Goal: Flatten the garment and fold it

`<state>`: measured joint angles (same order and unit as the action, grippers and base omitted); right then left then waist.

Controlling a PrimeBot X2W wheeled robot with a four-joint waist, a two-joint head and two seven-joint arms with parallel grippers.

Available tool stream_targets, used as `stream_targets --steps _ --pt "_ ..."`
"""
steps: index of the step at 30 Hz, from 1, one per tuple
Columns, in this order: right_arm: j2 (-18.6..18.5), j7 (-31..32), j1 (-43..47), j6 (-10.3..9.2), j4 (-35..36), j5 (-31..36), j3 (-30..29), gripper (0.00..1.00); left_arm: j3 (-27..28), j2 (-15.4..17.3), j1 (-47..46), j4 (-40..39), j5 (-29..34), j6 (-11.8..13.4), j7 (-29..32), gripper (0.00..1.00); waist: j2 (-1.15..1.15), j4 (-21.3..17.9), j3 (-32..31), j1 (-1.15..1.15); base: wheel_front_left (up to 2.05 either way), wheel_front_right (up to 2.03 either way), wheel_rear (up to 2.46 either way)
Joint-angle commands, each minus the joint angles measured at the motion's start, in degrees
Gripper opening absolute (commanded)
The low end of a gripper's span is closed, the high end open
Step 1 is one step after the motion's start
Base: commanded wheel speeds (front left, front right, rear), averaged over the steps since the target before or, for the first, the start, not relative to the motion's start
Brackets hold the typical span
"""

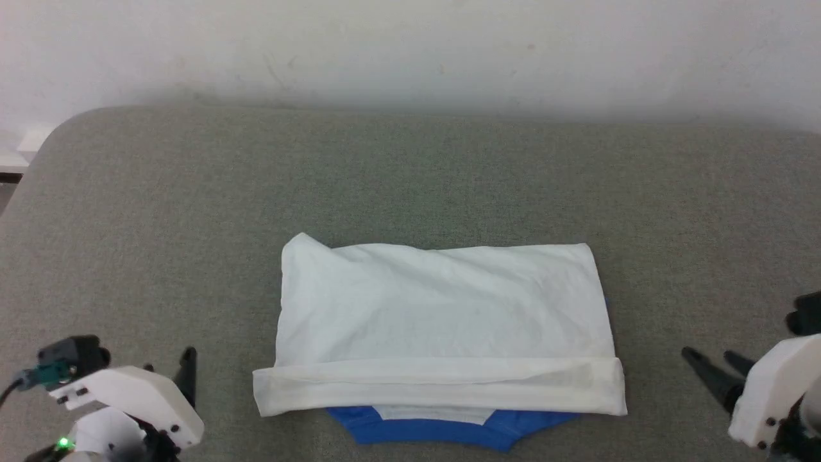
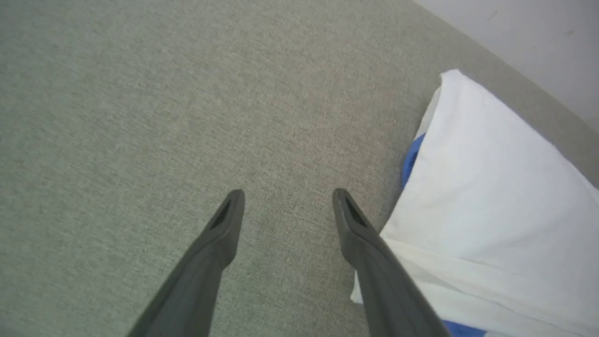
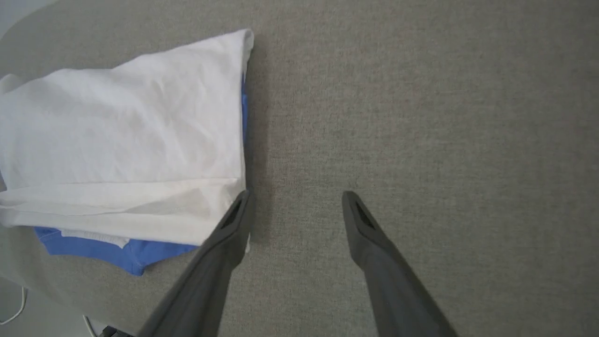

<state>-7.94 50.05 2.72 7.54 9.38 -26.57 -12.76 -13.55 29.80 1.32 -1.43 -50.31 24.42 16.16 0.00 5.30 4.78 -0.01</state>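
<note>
The garment (image 1: pixel 442 321) lies folded into a wide white rectangle in the middle of the grey surface, with its blue neck trim (image 1: pixel 449 431) peeking out under the near edge. My left gripper (image 1: pixel 168 371) is raised at the lower left, open and empty, well clear of the cloth. In the left wrist view the garment (image 2: pixel 491 196) lies to the right of my left gripper (image 2: pixel 288 196). My right gripper (image 1: pixel 709 360) stands open at the lower right, apart from the shirt. In the right wrist view the garment (image 3: pixel 126 135) lies left of my right gripper (image 3: pixel 295 199).
The grey fabric-covered surface (image 1: pixel 192 212) spreads wide around the shirt, with a rounded far-left corner. A pale wall (image 1: pixel 410 51) stands behind it. In the right wrist view the surface's near edge and a white cable (image 3: pixel 14 313) show at the lower left.
</note>
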Motion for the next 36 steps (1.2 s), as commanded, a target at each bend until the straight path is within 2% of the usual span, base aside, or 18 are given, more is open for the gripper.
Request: stream_targets --steps 1,4,6,10,13,17,23,27,35,36 --pt "-0.14 0.52 -1.98 -0.05 1.23 0.23 -1.59 1.0 1.36 1.01 0.3 -1.54 0.9 0.8 -1.43 1.0 0.0 0.25 0.03 0.01 0.0 0.0 0.0" --pt "-0.76 1.62 -4.72 -0.05 1.17 0.03 -3.14 1.0 3.11 2.07 -1.66 -4.55 4.58 0.42 -7.88 1.0 0.0 0.54 0.64 0.01 0.0 0.0 0.0" --pt "-2.07 2.1 -6.62 -0.05 -0.6 -0.4 -2.24 1.0 2.96 1.92 -3.64 -5.84 7.03 -2.06 -13.49 1.0 0.0 0.69 1.5 0.01 0.0 0.0 0.0" --pt "-5.12 2.63 -10.05 -0.05 -5.93 -1.75 3.2 1.0 1.02 0.97 -7.99 -4.94 13.26 -6.56 -25.54 1.0 0.0 1.05 3.93 0.01 0.0 0.0 0.0" --pt "-7.4 2.64 -12.51 -0.05 -9.68 -3.21 8.17 1.0 -0.29 -0.8 -11.2 -3.33 17.4 -8.78 -30.12 1.0 0.0 1.53 6.04 0.01 0.0 0.0 0.0" --pt "-8.08 2.4 -14.92 -0.05 -13.01 -6.09 12.15 1.0 -0.61 -2.73 -13.41 -2.45 21.62 -10.4 -31.04 1.0 0.0 1.94 7.87 0.01 0.0 0.0 0.0" --pt "-9.35 3.35 -17.61 -0.05 -18.24 -10.53 18.63 1.0 4.5 -8.37 -13.7 -2.63 25.8 -13.26 -31.13 1.0 0.0 2.49 10.02 0.01 0.0 0.0 0.0" --pt "-8.96 2.17 -19.11 -0.05 -20.43 -12.93 22.6 1.0 7.4 -11.23 -12.45 -2.05 27.66 -15.55 -31.14 1.0 0.0 2.57 10.5 0.01 0.0 0.0 0.0" --pt "-9.75 0.6 -21.65 -0.05 -23.73 -15.24 29.63 1.0 10.59 -14.92 -11.79 0.14 30.45 -19.86 -31.15 1.0 0.0 2.54 10.41 0.01 0.0 0.0 0.0" --pt "-9.96 0.42 -21.89 -0.05 -24.17 -15.4 29.98 0.6 11.06 -15.37 -11.82 0.43 30.65 -20.18 -31.15 1.0 0.0 2.5 10.41 0.01 0.0 0.0 0.0"
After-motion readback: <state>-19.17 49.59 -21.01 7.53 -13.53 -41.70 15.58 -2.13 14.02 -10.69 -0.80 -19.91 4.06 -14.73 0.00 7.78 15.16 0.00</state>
